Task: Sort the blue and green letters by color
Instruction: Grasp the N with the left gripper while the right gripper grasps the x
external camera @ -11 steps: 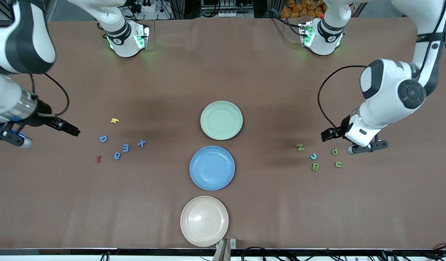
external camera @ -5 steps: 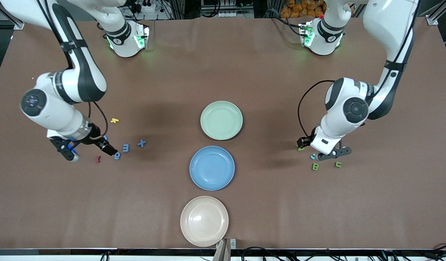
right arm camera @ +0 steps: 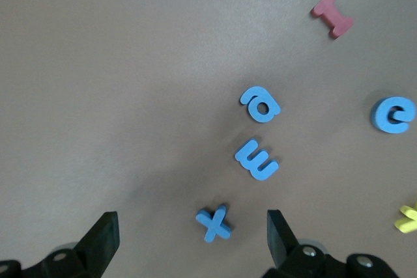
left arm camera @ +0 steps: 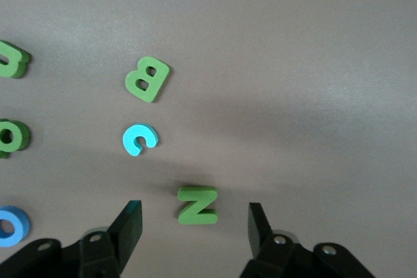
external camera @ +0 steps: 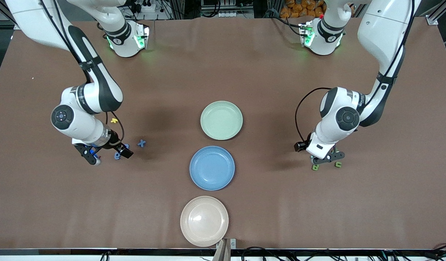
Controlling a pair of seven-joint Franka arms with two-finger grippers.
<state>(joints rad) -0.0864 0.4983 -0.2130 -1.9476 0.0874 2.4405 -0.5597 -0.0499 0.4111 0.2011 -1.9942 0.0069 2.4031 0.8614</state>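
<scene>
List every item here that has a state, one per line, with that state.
left pincer: open, over the green N
right pincer: open, over the blue x
green B: flat on the table, unsorted
light blue c: flat on the table, unsorted
blue a: flat on the table, unsorted
green plate: empty
blue plate: empty
beige plate: empty
</scene>
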